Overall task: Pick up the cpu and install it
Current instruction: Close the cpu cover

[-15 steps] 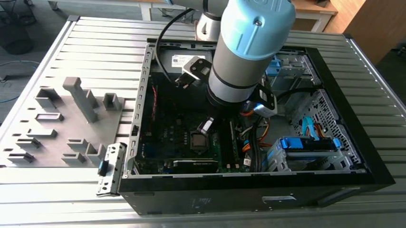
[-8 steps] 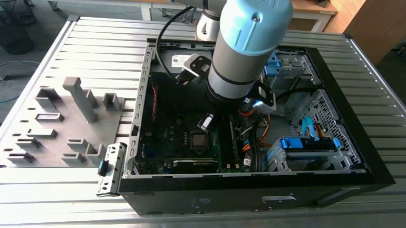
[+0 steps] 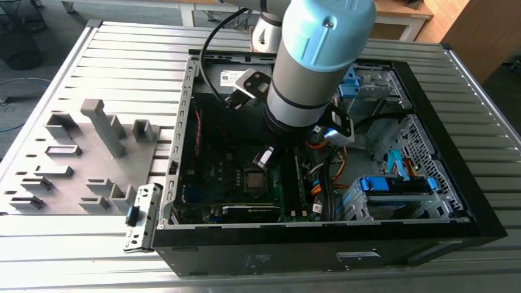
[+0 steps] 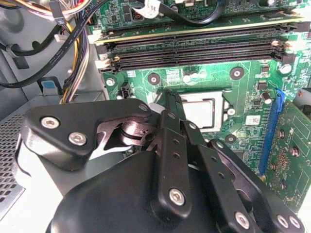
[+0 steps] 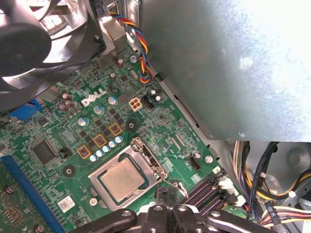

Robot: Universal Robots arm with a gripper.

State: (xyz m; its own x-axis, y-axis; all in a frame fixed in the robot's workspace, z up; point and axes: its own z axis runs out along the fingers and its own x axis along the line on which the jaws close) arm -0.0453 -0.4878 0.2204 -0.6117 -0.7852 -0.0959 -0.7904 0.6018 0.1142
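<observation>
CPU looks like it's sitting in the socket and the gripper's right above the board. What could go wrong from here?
1. The cpu lies in the socket frame, and the gripper hangs close over it; any sideways drift could nudge the chip.
2. The frame's thin wire lever sits just beside the fingertips and could snag.
3. The memory slots and loose cables crowd the arm's way out.

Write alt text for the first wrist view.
The cpu, a pale silvery square, sits inside its socket frame on the green motherboard. The black gripper hangs close beside the socket, holding nothing; a fan and coloured wires lie beyond.
</observation>
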